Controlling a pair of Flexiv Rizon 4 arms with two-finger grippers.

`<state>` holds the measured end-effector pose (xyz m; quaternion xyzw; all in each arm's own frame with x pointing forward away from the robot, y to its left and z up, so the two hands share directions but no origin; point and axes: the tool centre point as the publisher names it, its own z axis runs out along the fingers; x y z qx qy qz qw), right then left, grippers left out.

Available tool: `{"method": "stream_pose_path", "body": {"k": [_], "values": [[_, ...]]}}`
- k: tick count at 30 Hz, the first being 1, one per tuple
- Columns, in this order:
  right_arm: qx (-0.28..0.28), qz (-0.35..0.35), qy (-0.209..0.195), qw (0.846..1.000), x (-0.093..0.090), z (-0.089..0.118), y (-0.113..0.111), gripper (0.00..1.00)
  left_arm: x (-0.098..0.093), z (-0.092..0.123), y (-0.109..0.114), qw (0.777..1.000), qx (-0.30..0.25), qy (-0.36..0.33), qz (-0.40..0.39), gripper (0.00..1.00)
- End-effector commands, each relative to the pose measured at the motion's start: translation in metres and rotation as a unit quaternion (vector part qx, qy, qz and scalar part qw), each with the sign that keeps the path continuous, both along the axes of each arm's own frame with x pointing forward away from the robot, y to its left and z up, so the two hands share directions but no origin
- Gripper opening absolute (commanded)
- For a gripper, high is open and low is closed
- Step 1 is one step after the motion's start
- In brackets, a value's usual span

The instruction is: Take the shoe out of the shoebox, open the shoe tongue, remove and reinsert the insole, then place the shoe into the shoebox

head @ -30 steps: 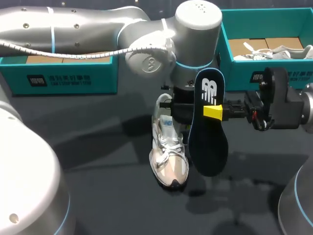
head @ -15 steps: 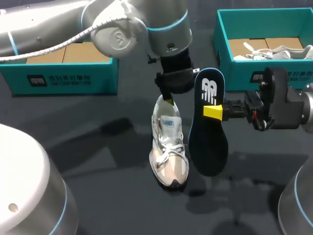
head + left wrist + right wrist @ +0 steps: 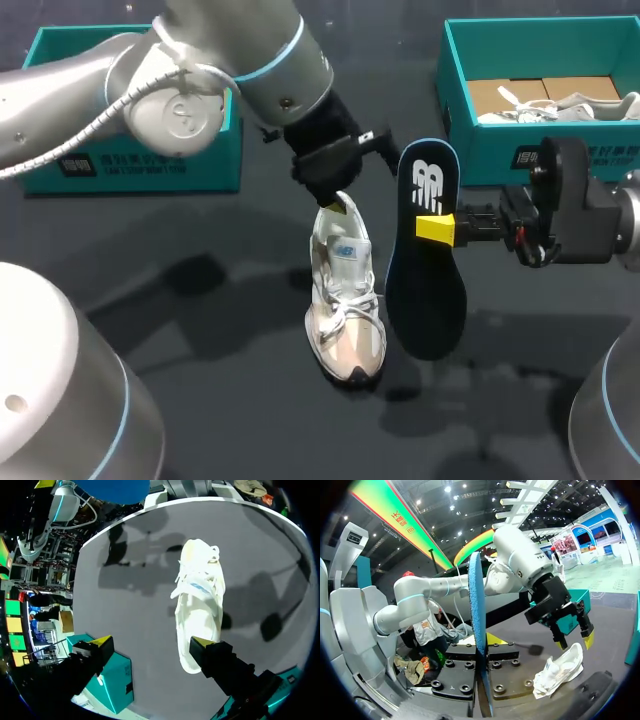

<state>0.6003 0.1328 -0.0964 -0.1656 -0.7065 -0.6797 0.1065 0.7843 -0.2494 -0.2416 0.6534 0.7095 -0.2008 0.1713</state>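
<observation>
A white and beige shoe (image 3: 345, 300) lies on the dark table, toe toward me. My left gripper (image 3: 345, 172) hangs open just above its heel, touching nothing. In the left wrist view the shoe (image 3: 200, 600) lies ahead of the open left gripper (image 3: 152, 642), closer to one finger. My right gripper (image 3: 440, 228) is shut on a dark blue insole (image 3: 425, 260), held upright beside the shoe. In the right wrist view the insole (image 3: 476, 630) stands edge-on in the right gripper (image 3: 482, 645), with the shoe (image 3: 560, 672) and left gripper (image 3: 562, 612) beyond.
A teal shoebox (image 3: 130, 160) stands at the back left. Another teal shoebox (image 3: 500, 150) at the back right holds a second white shoe (image 3: 560, 105) on cardboard. In the left wrist view a teal box corner (image 3: 117, 677) lies under the gripper.
My left gripper has opened, let go of the shoe and swung up and to the left, away from its heel. The right arm and insole have not moved.
</observation>
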Motion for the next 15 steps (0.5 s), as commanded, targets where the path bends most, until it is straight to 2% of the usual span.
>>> {"method": "stream_pose_path", "body": {"k": [1,11,15], "values": [[-0.001,-0.001,0.0,1.0,-0.001,-0.0009,0.0012,0.0,-0.0034,0.0171,0.0131,0.979,-0.204,0.009,-0.002,1.0],[-0.001,-0.001,0.0,1.0,-0.001,-0.0009,0.0012,0.0,-0.0034,0.0171,0.0131,0.979,-0.204,0.009,-0.002,1.0],[-0.001,-0.001,0.0,1.0,-0.001,-0.0009,0.0012,0.0,-0.0034,0.0229,0.0063,0.951,-0.309,-0.013,-0.005,1.0]]}}
